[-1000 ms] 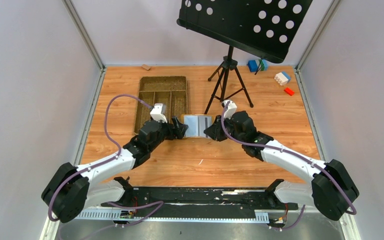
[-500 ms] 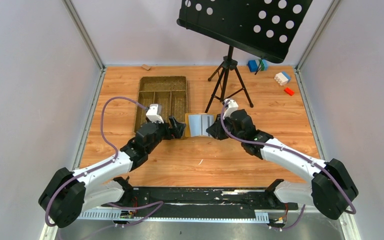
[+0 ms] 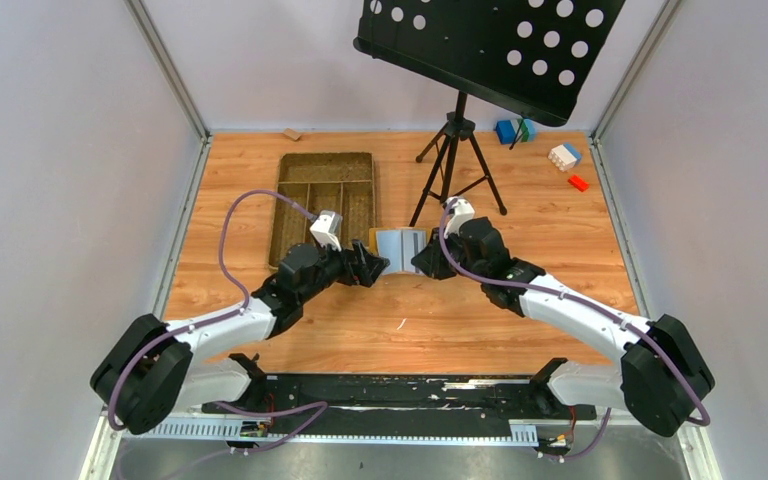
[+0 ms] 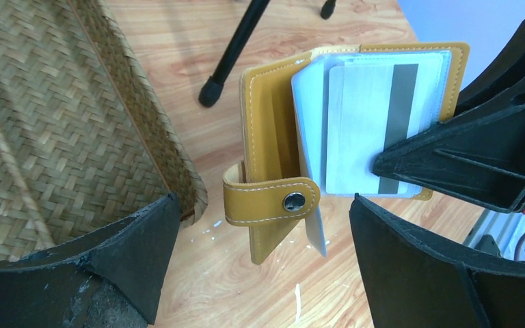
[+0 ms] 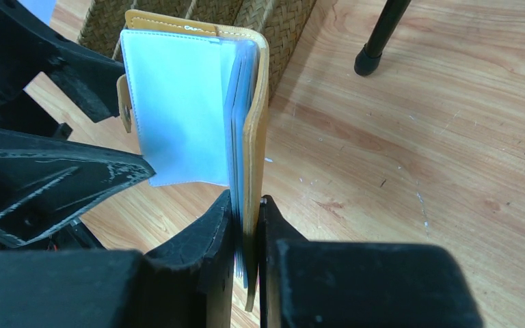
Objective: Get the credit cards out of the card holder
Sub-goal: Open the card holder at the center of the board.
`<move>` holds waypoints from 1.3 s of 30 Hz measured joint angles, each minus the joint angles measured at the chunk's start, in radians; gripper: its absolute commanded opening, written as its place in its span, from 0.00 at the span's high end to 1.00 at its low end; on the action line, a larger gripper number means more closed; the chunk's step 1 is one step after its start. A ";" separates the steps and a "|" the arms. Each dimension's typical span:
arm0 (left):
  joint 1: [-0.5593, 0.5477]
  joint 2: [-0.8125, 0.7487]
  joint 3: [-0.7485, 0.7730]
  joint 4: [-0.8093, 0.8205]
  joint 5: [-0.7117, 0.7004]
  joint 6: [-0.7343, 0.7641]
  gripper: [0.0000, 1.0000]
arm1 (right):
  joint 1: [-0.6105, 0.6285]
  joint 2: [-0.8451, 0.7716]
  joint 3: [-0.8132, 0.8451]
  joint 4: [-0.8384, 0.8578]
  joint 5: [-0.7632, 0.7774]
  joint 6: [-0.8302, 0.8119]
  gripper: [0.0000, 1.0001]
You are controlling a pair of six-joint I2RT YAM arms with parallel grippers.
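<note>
Mustard-yellow card holder [image 3: 398,246] sits open near the table's centre, between the two grippers and just beside the near right corner of the brown woven tray [image 3: 325,190]. Right gripper [image 3: 428,262]: closed on the holder. In the right wrist view its two fingers pinch the near edge of the yellow cover [image 5: 251,137] with no gap, and the cover stands on edge with the pale blue-grey sleeves [image 5: 178,109] fanned to its left. Cannot tell whether the holder touches the wooden table [image 3: 560,250] or is held just above it. Left gripper [image 3: 370,268]: open, jaws spread wide. In the left wrist view the holder's snap tab [image 4: 273,201], with its metal stud [image 4: 294,201], lies in the gap between the fingers, and no contact with the holder shows. Same view: one credit card [image 4: 366,130], pale with a grey stripe, is seated in a clear sleeve of the holder, its lower right corner covered by a right-gripper finger [image 4: 451,164]. Other cards are not distinguishable. Tray weave [image 4: 41,137] fills the left of that view, and a rubber foot of the black tripod [image 4: 212,92] rests on the table just beyond the holder. Music stand [image 3: 490,40] overhangs the far side, and small coloured blocks [image 3: 564,155] lie at the far right corner.
</note>
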 measured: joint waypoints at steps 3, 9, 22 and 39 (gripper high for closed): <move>0.000 0.035 0.018 0.000 0.027 0.000 0.01 | 0.000 -0.010 -0.002 0.006 -0.006 0.000 1.00; 0.000 0.075 0.047 -0.001 0.057 -0.004 0.07 | 0.000 -0.053 -0.022 0.042 -0.031 0.001 1.00; 0.009 0.081 0.045 0.056 0.104 -0.026 0.65 | -0.059 -0.064 -0.077 0.186 -0.214 0.027 1.00; 0.019 0.016 -0.018 0.209 0.200 -0.053 1.00 | -0.114 -0.024 -0.108 0.338 -0.381 0.090 0.53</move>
